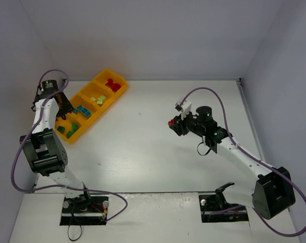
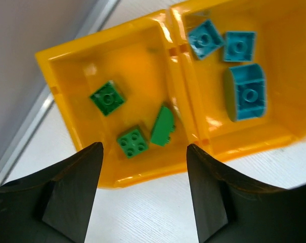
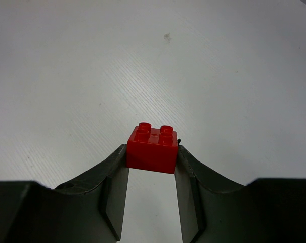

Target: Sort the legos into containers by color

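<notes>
The orange-yellow tray [image 1: 123, 90] lies at the back left with four compartments. From near to far they hold green bricks [image 1: 72, 129], teal bricks [image 1: 82, 110], yellow-green bricks [image 1: 98, 99] and red bricks [image 1: 112, 84]. My left gripper [image 1: 66, 109] is open and empty beside the near end of the tray. In the left wrist view it [image 2: 144, 154] hovers over three green bricks [image 2: 133, 140], with teal bricks [image 2: 245, 94] in the neighbouring compartment. My right gripper [image 1: 173, 124] is shut on a red brick [image 3: 153, 146], held above the table's middle right.
White walls close in the table on the left, back and right. The table's raised edge [image 2: 36, 109] runs just beside the tray's near end. Purple cables loop from both arms.
</notes>
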`<state>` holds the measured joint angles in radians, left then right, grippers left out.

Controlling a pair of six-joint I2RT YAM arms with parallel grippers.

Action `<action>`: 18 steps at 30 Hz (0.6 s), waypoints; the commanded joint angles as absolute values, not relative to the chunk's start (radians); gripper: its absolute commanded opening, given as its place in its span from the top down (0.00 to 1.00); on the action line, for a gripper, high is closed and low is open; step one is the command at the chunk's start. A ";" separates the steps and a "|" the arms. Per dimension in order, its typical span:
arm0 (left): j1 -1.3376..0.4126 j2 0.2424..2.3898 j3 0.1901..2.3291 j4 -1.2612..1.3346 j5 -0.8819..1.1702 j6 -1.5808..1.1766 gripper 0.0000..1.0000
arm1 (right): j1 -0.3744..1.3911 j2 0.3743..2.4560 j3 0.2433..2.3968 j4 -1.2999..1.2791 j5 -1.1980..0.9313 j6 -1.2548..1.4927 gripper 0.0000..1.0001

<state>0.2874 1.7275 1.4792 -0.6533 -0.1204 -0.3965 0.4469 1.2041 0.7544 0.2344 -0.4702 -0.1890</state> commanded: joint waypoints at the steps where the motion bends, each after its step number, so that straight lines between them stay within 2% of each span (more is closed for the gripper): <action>1: 0.275 1.617 1.516 -0.612 0.013 -0.388 0.39 | 0.454 1.161 0.773 0.298 -0.497 -0.207 0.95; 6: 0.135 1.551 1.512 -0.509 0.397 -0.385 0.36 | 0.453 1.140 0.788 0.296 -0.509 -0.238 0.93; 7: 0.099 1.558 1.534 -0.491 0.528 -0.377 0.35 | 0.454 1.143 0.795 0.296 -0.508 -0.245 0.93; 11: -0.104 1.673 1.656 -0.528 0.801 -0.370 0.33 | 0.453 1.147 0.822 0.270 -0.511 -0.278 0.93; 15: -0.294 1.752 1.767 -0.557 0.922 -0.356 0.33 | 0.454 1.147 0.841 0.249 -0.512 -0.291 0.93; 18: -0.360 1.792 1.767 -0.459 1.021 -0.428 0.29 | 0.454 1.143 0.848 0.236 -0.511 -0.298 0.93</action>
<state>-0.3267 1.7981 1.7264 -0.5343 0.8242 -0.3882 0.4469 1.1725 0.7929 0.2028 -0.4892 -0.2714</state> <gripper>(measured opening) 0.694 0.344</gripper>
